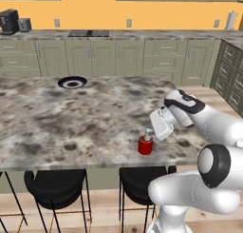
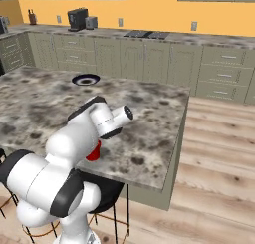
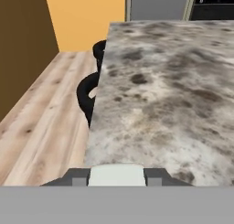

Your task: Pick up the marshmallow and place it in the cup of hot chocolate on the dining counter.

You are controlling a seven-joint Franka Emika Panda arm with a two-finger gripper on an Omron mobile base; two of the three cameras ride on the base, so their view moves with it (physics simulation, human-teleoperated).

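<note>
- Dining counter (image 1: 71, 118): broad bare granite across middle and left.
- Plate (image 1: 72, 82): sole item near far edge.
- Cup of hot chocolate (image 1: 145, 145): near front edge, gripper (image 1: 148, 133) directly above.
- Stools (image 1: 57, 189): below front edge.

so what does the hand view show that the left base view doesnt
Hand view: the marshmallow close up, pinched between the two dark fingertips, with a dark brown wall at its left.

Left base view: the red cup of hot chocolate near the counter's front edge with the gripper just above it, the dark-rimmed plate further back, and the wall cabinets.

Both: the granite dining counter, black stools and wood floor.
</note>
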